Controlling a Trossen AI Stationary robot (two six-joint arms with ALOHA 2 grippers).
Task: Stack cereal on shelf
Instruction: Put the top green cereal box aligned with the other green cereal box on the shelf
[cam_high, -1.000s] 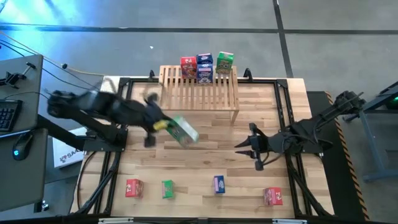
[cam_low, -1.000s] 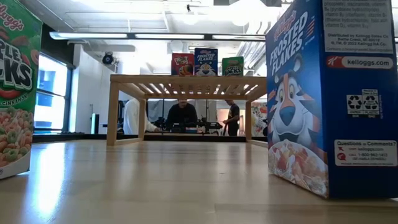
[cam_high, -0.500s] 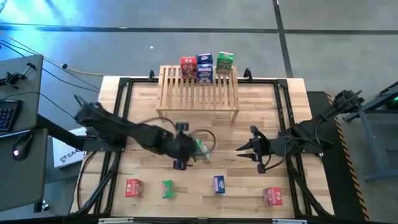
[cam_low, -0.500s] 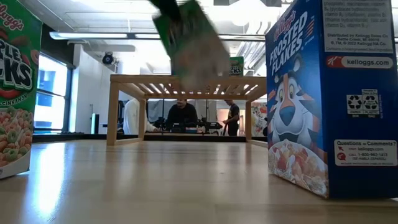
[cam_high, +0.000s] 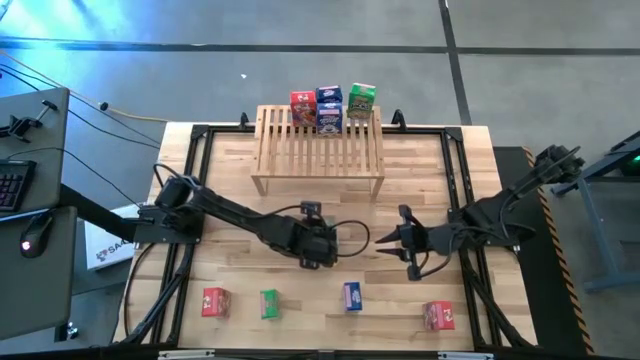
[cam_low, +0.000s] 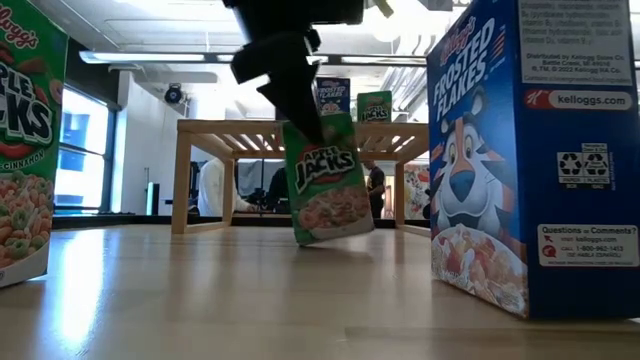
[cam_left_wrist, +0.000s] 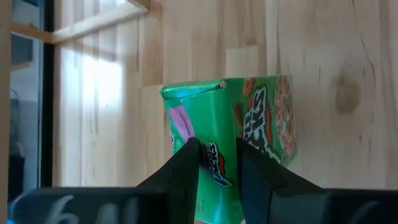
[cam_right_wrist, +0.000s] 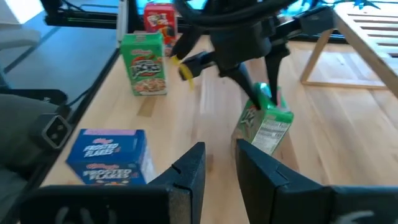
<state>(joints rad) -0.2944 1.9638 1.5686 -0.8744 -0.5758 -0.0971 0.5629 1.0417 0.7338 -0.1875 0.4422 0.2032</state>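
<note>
Green Apple Jacks box (cam_low: 328, 180) hangs tilted just above the tabletop (cam_high: 230, 200), in front of the shelf (cam_high: 318, 150), pinched at its top by my left gripper (cam_high: 322, 246). I should level it before lifting. My right gripper (cam_high: 388, 240) waits nearby, fingers apart.
</note>
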